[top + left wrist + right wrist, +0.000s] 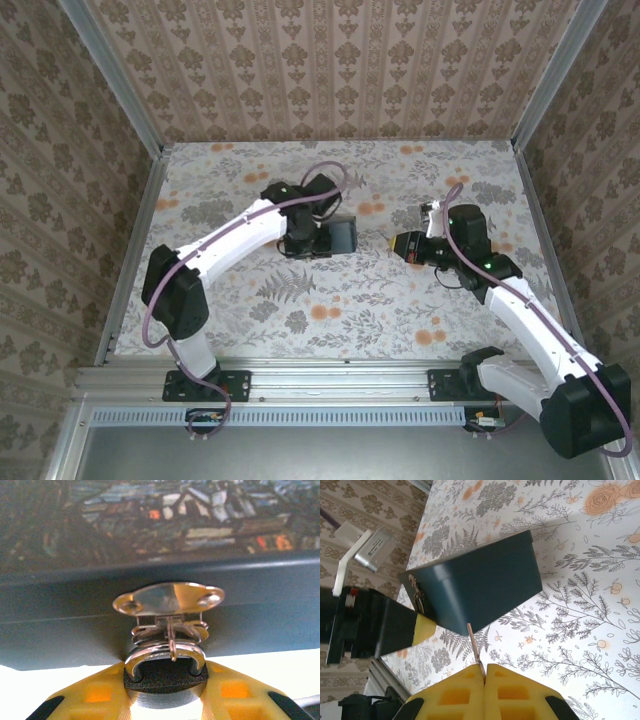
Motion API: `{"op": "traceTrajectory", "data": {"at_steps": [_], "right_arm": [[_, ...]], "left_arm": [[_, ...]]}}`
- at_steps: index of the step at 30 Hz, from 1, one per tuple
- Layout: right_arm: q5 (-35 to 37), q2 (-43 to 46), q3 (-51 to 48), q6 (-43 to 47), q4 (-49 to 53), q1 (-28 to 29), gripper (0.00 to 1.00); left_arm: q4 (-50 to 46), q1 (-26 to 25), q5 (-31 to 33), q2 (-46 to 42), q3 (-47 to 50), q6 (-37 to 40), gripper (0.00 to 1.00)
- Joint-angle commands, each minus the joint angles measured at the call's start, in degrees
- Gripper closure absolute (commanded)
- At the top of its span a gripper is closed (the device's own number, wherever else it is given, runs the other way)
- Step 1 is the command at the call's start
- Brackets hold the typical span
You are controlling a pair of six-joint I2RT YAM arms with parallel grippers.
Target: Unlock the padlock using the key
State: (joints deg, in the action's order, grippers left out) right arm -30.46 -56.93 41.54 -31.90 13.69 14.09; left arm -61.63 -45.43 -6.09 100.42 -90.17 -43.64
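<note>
Right wrist: key (pixel 474 646) juts straight from right tool (pixel 485 674) (toward box (pixel 480 582)).

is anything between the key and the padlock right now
Yes, the box. The key in the shut right pincer points at one side of it; the padlock hangs on another side, in the left pincer.

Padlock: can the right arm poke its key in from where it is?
Probably not yet. The right end effector holds the key across the box from the padlock, so the box blocks the straight way.
</note>
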Motion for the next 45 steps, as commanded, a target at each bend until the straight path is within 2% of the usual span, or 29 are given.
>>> {"op": "traceTrajectory", "data": {"at_steps": [1, 6, 13, 24, 30, 39, 43, 45], "right_arm": [[-1.86, 0.85, 1.62, -1.29, 2.24, -0.06, 1.0], [-3.09, 0.08, 2.08, -1.32, 2.78, 0.24, 1.0], [-4.66, -2.39, 4.19, -0.13, 4.11, 0.42, 1.0], [-4.26, -2.51, 5.89, 1.52, 5.88, 0.46, 1.0], [-4.26, -1.97, 5.58, 0.99, 5.32, 0.49, 1.0], [-4.53, -2.65, 5.73, 0.83, 5.3, 0.42, 1.0], [-4.38, -2.34, 6.18, 0.7, 5.91, 0.53, 1.0], [-4.08, -1.8, 6.14, 0.81, 6.68, 0.58, 1.0]], "left_arm": [[-5.59, 2.21, -9.83, -0.58, -2.42, -2.13, 0.81], [-9.71, 3.07, -14.22, 2.43, -5.54, -3.98, 0.81], [-22.15, 3.33, -16.92, 12.54, -21.39, -0.93, 0.79], [-26.63, 3.25, -21.04, 21.12, -30.28, -2.73, 0.77], [-29.28, 4.02, -20.9, 24.5, -34.34, -1.69, 0.72], [-31.45, 5.15, -19.75, 25.63, -41.4, 0.1, 0.51], [-31.05, 6.0, -19.42, 24.55, -41.72, 2.02, 0.5], [-30.71, 5.86, -17.31, 23.34, -42.96, 5.18, 0.51]]}}
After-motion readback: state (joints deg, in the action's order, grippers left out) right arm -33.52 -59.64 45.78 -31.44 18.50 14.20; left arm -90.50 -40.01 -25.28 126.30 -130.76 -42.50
